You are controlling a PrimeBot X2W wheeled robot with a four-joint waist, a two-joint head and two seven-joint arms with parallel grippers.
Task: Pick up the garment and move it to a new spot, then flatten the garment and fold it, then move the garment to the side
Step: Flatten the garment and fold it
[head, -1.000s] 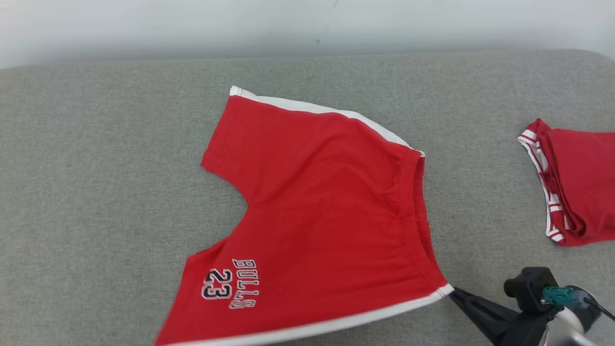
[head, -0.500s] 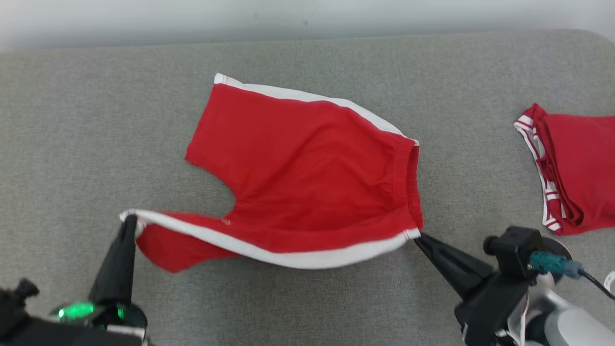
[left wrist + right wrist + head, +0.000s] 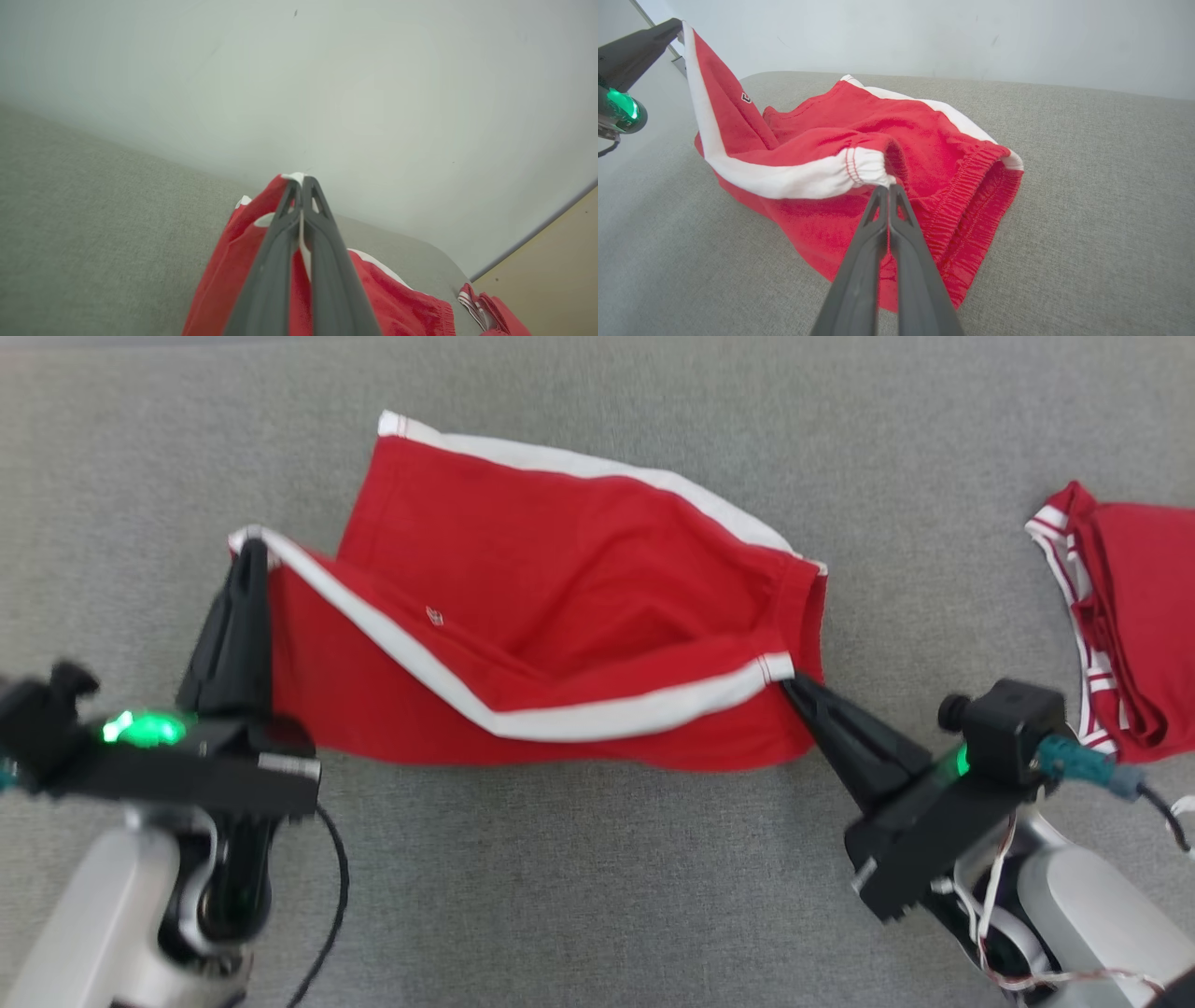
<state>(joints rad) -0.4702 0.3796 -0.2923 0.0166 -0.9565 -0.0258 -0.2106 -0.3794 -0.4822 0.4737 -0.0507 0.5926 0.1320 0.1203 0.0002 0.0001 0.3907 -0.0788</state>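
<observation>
The garment is a pair of red shorts (image 3: 579, 569) with white side stripes, lying on the grey cushion. Its near half is lifted and carried over the far half, the white stripe (image 3: 523, 709) sagging between my two grippers. My left gripper (image 3: 248, 549) is shut on the hem corner of the lifted leg, seen pinched at the fingertips (image 3: 299, 183) in the left wrist view. My right gripper (image 3: 792, 683) is shut on the white waistband corner (image 3: 866, 168). In the right wrist view the shorts (image 3: 896, 135) hang from the left gripper (image 3: 675, 25) at the top left.
A second red garment with red and white striped trim (image 3: 1120, 616) lies folded at the right edge of the cushion (image 3: 597, 896). A pale wall (image 3: 327, 70) rises behind the cushion. A tan floor strip (image 3: 551, 261) lies beyond the cushion's right end.
Both grippers have carried the near edge of the shorts away from me, folding the near leg over the far one. The head camera has tilted down, so the cushion shifted up.
</observation>
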